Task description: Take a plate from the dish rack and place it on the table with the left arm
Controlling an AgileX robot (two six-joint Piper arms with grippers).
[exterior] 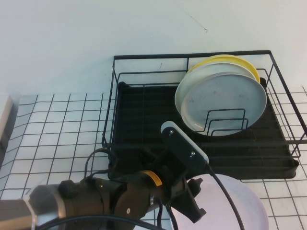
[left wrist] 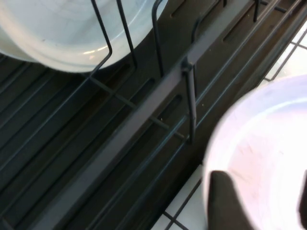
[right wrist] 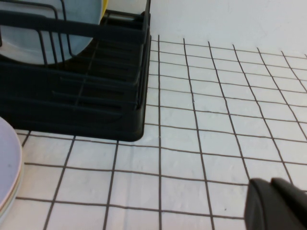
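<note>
The pale pink-lilac plate point(exterior: 237, 206) lies flat on the gridded table point(exterior: 57, 129), just in front of the black wire dish rack point(exterior: 144, 120). My left gripper point(exterior: 193, 203) hangs over the plate's near-left rim. In the left wrist view its fingers point(left wrist: 225, 203) stand wide apart over the plate point(left wrist: 268, 139), open and holding nothing. The plate's edge also shows in the right wrist view point(right wrist: 7, 167). My right gripper point(right wrist: 274, 203) is shut and empty, low over the table to the right of the rack point(right wrist: 72, 96); it is out of the high view.
Three plates stand upright in the rack's back right: a blue-grey one in front, a pale greenish-white one behind it and a yellow one point(exterior: 235, 61) at the back. The rack's front rail point(left wrist: 144, 124) runs close beside the lying plate. A pale object's edge point(exterior: 4, 120) sits at far left.
</note>
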